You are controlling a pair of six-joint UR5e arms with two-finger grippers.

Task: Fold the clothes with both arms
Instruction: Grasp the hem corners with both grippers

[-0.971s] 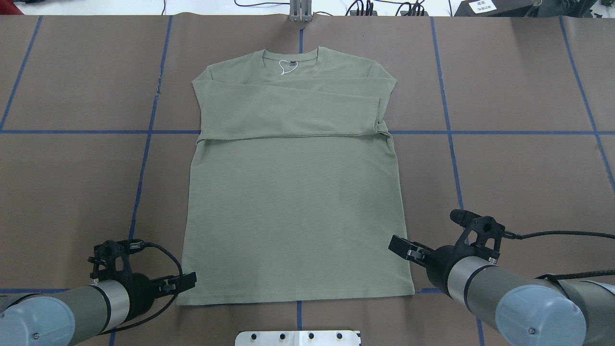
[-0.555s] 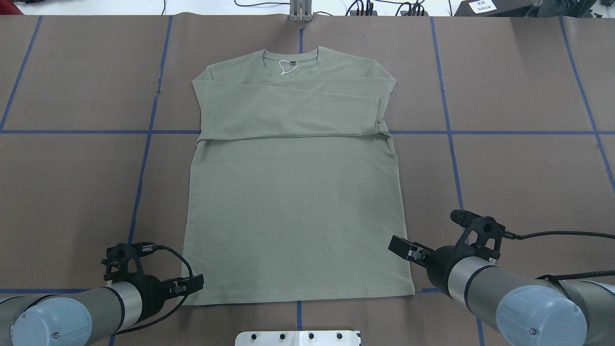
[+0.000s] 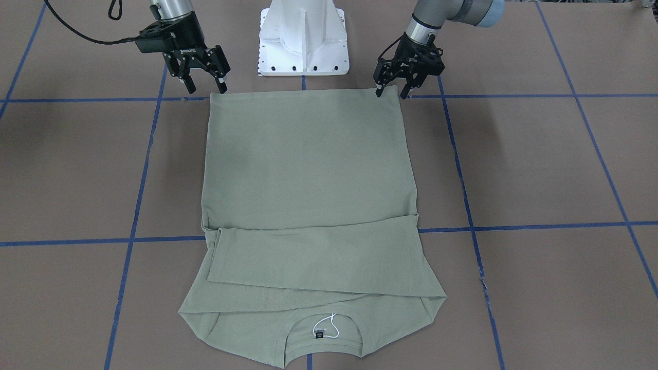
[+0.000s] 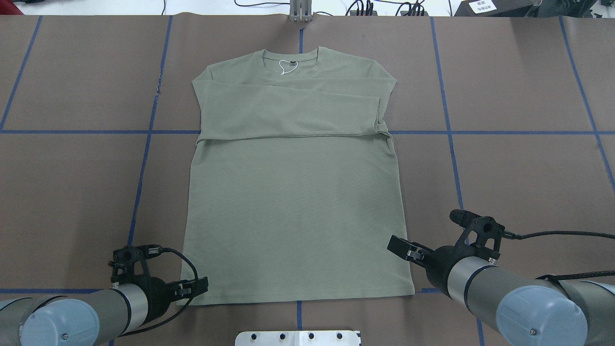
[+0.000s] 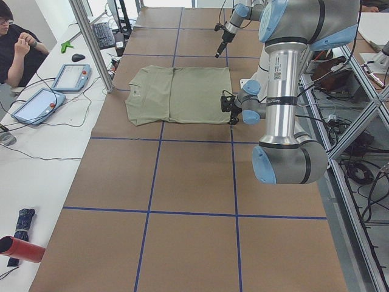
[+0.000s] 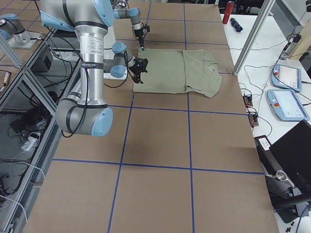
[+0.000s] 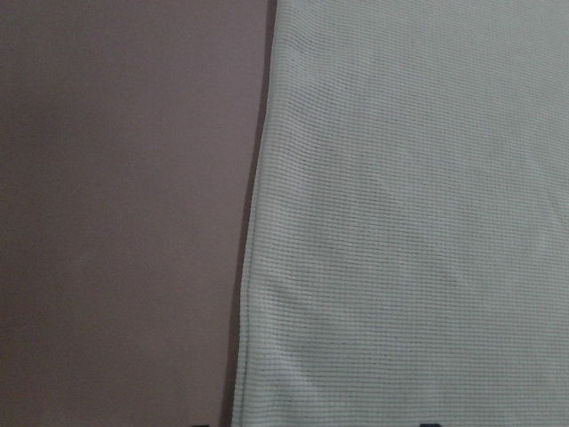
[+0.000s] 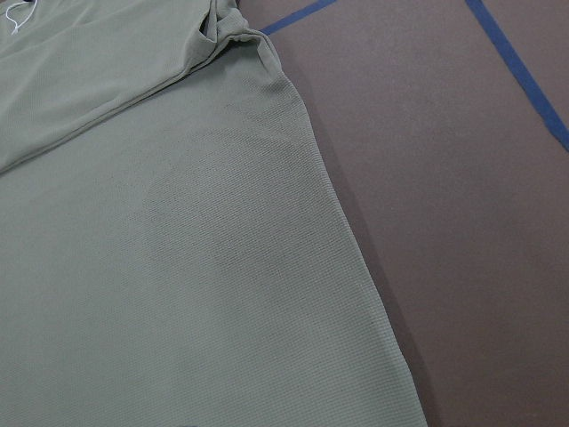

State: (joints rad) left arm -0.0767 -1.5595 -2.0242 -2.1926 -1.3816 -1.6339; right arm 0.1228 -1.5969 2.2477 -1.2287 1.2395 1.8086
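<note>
**A table (image 4: 72, 182) with a green shirt (image 4: 293, 206) laid flat**

The brown table was marked with blue lines (image 4: 145, 158). The green shirt was spread flat in the middle of it. Its sleeves were folded across the chest, and its collar was turned away from the robot. The left arm (image 4: 62, 317) and right arm (image 4: 528, 307) were stretched to the bottom corners. The left claw (image 3: 391, 94) was held open at one corner. The right claw (image 3: 207, 88) was opened wide just beside the other. A white string (image 3: 331, 325) was seen at the collar.

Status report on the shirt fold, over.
Left gripper open at a hem corner, right gripper open by the other. Shirt flat, sleeves folded across. Nothing blocking.
</note>
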